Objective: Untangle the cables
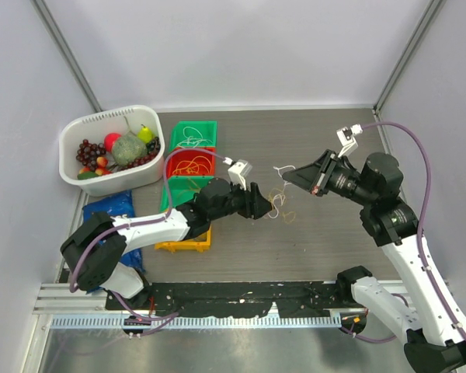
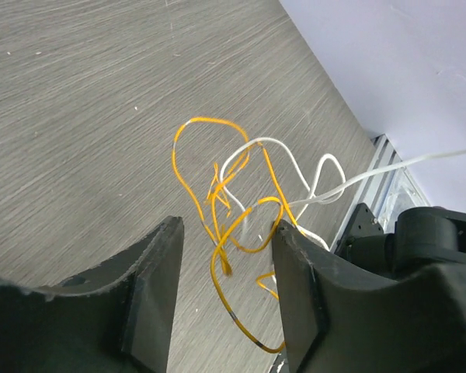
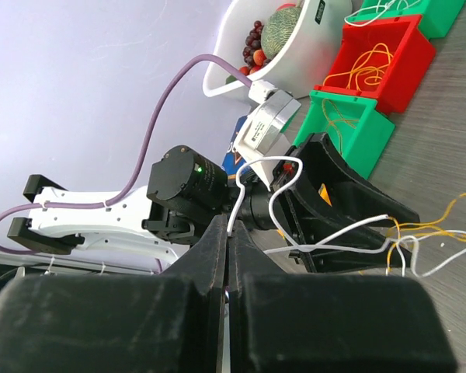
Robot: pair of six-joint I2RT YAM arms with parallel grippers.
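Observation:
A tangle of thin orange cable (image 1: 284, 214) and white cable (image 1: 275, 197) hangs above the grey table between the two arms. In the left wrist view my left gripper (image 2: 229, 225) is open. A loop of the orange cable (image 2: 206, 119) hangs between its fingers and touches the right finger (image 2: 295, 256). The white cable (image 2: 273, 141) runs taut off to the right. My right gripper (image 3: 230, 225) is shut on an end of the white cable (image 3: 273, 161), lifted above the table; orange strands (image 3: 458, 203) trail below. In the top view the left gripper (image 1: 266, 203) and right gripper (image 1: 283, 172) are close together.
A white basket (image 1: 78, 128) of fruit stands at the back left. Beside it are a green bin (image 1: 214, 132), a red bin (image 1: 211, 165) and another green bin (image 1: 165, 198) with cables, a yellow bin (image 1: 188, 244) and a blue packet (image 1: 109, 208).

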